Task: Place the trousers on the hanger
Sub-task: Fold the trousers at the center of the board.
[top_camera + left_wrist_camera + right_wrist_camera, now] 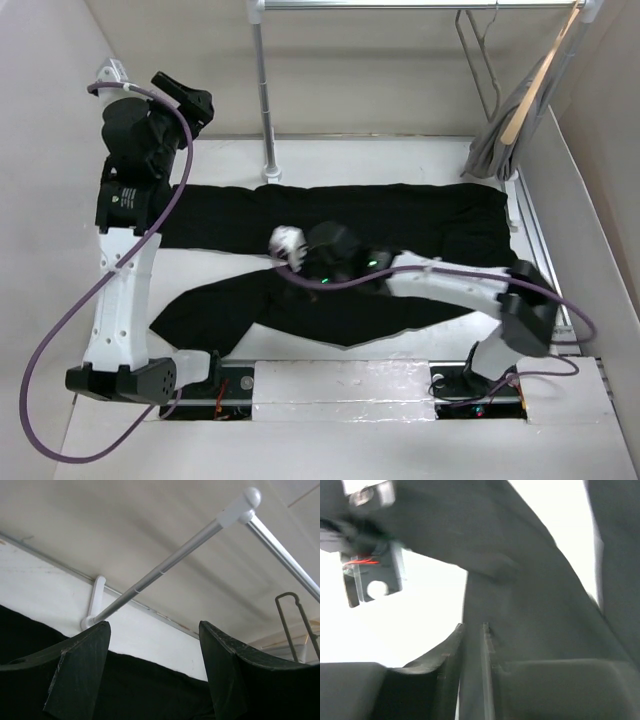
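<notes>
My left gripper (190,95) is up high over the far-left corner of the white counter (400,160), released. In the left wrist view its dark fingers (80,665) stand wide apart with nothing between them, aimed at the white and silver metal clothes rail (165,567).

Below, the large black soft fabric trousers (420,215) lie flat across the middle of the counter. One long stretch runs from the left side to the right edge, and a second stretch angles off toward the near-left corner. The rail's upright pole (264,90) stands at the far edge, just beyond the cloth.

My right arm reaches in from the near-right corner, and my right gripper (298,262) is low over the trousers near the counter's centre, where the two stretches part. The right wrist view is blurred, but there the right gripper (472,627) is clenched to a thin slit, and black cloth (535,620) shows beyond that slit. I read that as the trousers lying below, not held.

The thin grey metal wire hanger (480,60) hangs from the rail over the far-right corner, bare and well apart from the trousers. Its wire loop also shows at the right of the left wrist view (287,625). Just beside it hangs a pale wooden hanger (530,90) carrying a grey garment (495,145).
</notes>
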Tool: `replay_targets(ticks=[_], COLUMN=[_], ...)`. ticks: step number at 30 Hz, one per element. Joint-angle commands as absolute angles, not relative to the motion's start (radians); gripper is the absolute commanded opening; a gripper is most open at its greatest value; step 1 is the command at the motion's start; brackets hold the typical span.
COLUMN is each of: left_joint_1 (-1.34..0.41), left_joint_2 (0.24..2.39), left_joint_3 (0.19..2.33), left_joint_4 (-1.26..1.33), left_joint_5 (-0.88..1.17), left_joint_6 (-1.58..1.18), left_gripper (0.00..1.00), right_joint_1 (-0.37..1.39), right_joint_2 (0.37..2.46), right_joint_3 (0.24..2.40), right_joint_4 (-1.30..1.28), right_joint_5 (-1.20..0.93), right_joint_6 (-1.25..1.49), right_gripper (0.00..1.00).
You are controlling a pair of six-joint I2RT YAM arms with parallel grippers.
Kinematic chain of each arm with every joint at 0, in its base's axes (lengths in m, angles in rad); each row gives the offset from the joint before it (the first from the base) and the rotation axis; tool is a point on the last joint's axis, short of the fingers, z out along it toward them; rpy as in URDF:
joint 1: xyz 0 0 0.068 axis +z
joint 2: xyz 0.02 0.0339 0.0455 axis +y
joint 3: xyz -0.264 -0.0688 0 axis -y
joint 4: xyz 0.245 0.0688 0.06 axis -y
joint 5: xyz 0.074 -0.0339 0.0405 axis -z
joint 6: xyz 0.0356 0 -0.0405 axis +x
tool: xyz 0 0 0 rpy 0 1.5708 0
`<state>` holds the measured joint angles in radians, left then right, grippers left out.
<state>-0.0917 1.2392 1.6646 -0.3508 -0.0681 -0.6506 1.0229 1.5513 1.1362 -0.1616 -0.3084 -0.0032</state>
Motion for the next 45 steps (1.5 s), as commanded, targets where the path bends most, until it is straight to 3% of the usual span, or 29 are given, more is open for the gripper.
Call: replay_targets(ticks=[1,2,5,8,13,19,30,31,33,34,35,38,45], left_joint_1=[-0.091,-0.091,-0.091,-0.091,-0.091,-0.091,-0.091,-0.091,-0.091,-0.091,-0.08,-0.08,-0.048], left_joint_2=[1.206,1.207,1.192,1.207,1.238,1.247,1.262,1.262,1.262,1.262,1.266,1.27,1.287], left_joint_3=[1.736,1.761,1.785,1.85,1.859,1.838,1.799,1.79,1.779,1.776,1.773,1.775,1.746], left_joint_4=[-0.422,-0.439,-0.44,-0.443,-0.434,-0.439,-0.44,-0.442,-0.439,-0.437,-0.439,-0.443,-0.453], left_joint_5=[-0.063,-0.066,-0.039,-0.006,0.043,0.048,0.035,0.037,0.035,0.035,0.034,0.017,-0.031], left_joint_6=[-0.589,-0.571,-0.572,-0.572,-0.58,-0.563,-0.537,-0.537,-0.532,-0.529,-0.526,-0.508,-0.468], left_gripper=[0.68,0.68,0.68,0.68,0.68,0.68,0.68,0.68,0.68,0.68,0.68,0.68,0.68], right_joint_1=[1.159,1.207,1.221,1.239,1.298,1.289,1.298,1.298,1.298,1.286,1.285,1.244,1.034], right_joint_2=[1.717,1.759,1.912,2.046,2.254,2.35,2.341,2.347,2.359,2.361,2.359,2.307,2.198], right_joint_3=[1.331,1.374,1.512,1.65,1.964,1.993,1.853,1.862,1.87,1.878,1.885,1.849,1.738], right_joint_4=[-0.257,-0.268,-0.279,-0.304,-0.492,-0.491,-0.457,-0.451,-0.43,-0.398,-0.39,-0.287,0.037], right_joint_5=[-0.311,-0.324,-0.449,-0.517,-0.422,-0.428,-0.414,-0.388,-0.376,-0.379,-0.371,-0.354,-0.535], right_joint_6=[-0.21,-0.244,-0.311,-0.351,-0.478,-0.483,-0.512,-0.508,-0.474,-0.459,-0.442,-0.364,-0.063], right_gripper=[0.31,0.41,0.55,0.63,0.68,0.65,0.61,0.59,0.43,0.34,0.18,0.02,0.0])
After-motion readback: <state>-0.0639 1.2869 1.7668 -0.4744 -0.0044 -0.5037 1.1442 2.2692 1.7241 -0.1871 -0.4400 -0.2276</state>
